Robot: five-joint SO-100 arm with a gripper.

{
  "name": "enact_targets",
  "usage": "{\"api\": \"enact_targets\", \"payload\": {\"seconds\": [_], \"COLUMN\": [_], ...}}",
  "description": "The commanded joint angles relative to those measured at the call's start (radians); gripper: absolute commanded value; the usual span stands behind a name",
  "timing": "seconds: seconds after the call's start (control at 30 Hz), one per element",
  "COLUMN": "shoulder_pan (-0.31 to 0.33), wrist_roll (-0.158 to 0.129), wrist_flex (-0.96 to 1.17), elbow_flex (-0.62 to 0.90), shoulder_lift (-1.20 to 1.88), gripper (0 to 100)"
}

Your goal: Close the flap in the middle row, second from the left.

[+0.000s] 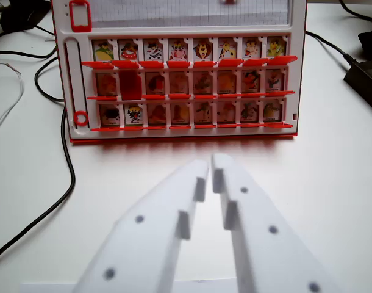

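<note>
Already the middle-row second flap (130,84) shows plain red, seemingly shut, on the game board (180,73) at far left-centre. Nearer, the white gripper (210,160) hangs empty, tips almost touching. Pushing forward again risks toppling neighbouring flaps (154,83) or shoving the board.

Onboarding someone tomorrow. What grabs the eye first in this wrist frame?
The red-and-white game board fills the top, three rows of picture flaps. One flap, middle row, second from the wrist view's left, shows plain red where the others show pictures. The white end effector juts up from the bottom centre, tips nearly together, well short of the board.
</note>
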Motion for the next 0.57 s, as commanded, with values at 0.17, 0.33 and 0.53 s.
{"api": "enact_targets", "payload": {"seconds": [0.17, 0.33, 0.53], "shoulder_pan": [0.0, -0.002, -0.003], "wrist_roll": [0.003, 0.005, -0.002], "wrist_flex": [-0.018, 0.0, -0.005], "elbow_flex": [-0.107, -0.1, -0.087], "shoulder_lift": [-0.005, -0.003, -0.002], "gripper": [0, 0, 0]}}
